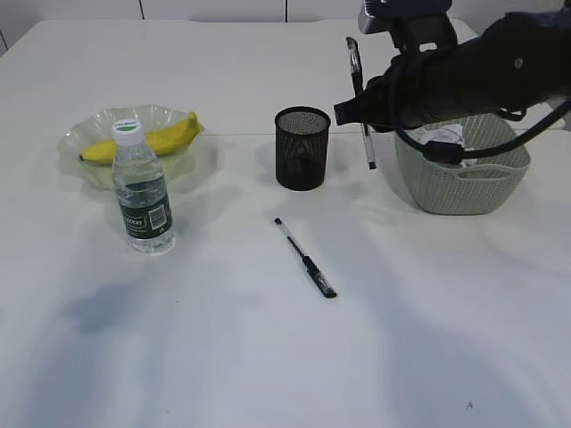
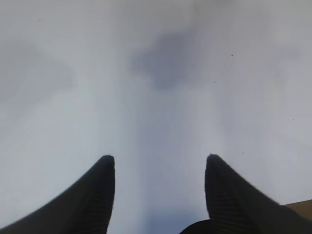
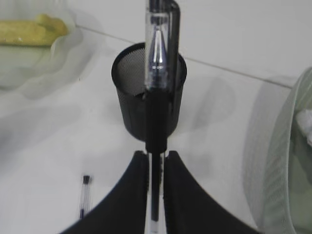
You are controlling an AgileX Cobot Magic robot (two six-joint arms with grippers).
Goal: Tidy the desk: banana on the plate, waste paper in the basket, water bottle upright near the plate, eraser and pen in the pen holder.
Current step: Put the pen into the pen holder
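Note:
My right gripper (image 3: 156,155) is shut on a black-and-clear pen (image 3: 158,58), which stands nearly upright in the air just right of the black mesh pen holder (image 1: 302,147) and left of the basket (image 1: 473,183). A second pen (image 1: 305,258) lies on the desk in front of the holder. The banana (image 1: 165,138) rests on the pale green plate (image 1: 76,134). The water bottle (image 1: 143,192) stands upright in front of the plate. Waste paper (image 1: 443,135) lies inside the basket. My left gripper (image 2: 160,158) is open over bare desk. The eraser is out of view.
The white desk (image 1: 223,357) stretches wide in front of the objects. The right arm (image 1: 473,76) reaches in from the right above the basket. The left arm does not appear in the exterior view.

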